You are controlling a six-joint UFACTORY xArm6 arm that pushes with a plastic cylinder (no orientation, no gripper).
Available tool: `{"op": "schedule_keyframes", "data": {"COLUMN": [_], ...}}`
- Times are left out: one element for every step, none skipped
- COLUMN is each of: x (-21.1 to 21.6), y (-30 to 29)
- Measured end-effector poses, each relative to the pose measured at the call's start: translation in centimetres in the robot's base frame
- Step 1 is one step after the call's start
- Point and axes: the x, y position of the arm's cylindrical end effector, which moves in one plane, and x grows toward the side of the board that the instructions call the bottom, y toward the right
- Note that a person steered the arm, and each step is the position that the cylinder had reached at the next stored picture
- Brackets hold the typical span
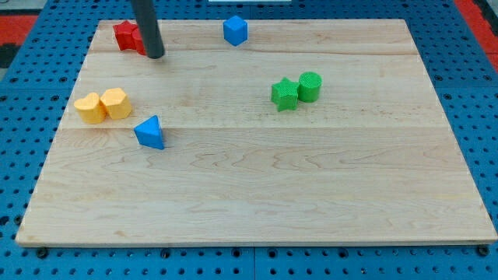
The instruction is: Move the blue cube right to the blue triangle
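The blue cube (235,30) sits near the view's top edge of the wooden board, a little left of centre. The blue triangle (149,132) lies at the left-middle of the board, well below and left of the cube. My tip (155,55) rests on the board at the upper left, about a hundred pixels left of the blue cube and the same distance above the blue triangle. It touches neither blue block.
Red blocks (128,36) sit at the top left corner, right beside my rod and partly hidden by it. Two yellow blocks (103,105) lie left of the blue triangle. A green star (284,94) and green cylinder (310,85) sit right of centre. The board (311,194) ends on blue pegboard.
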Motion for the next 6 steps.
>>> {"op": "schedule_keyframes", "data": {"x": [0.3, -3.2, -9.6, -9.7, -9.6, -6.9], "y": [9.7, 20.7, 21.9, 18.4, 9.7, 8.3]}}
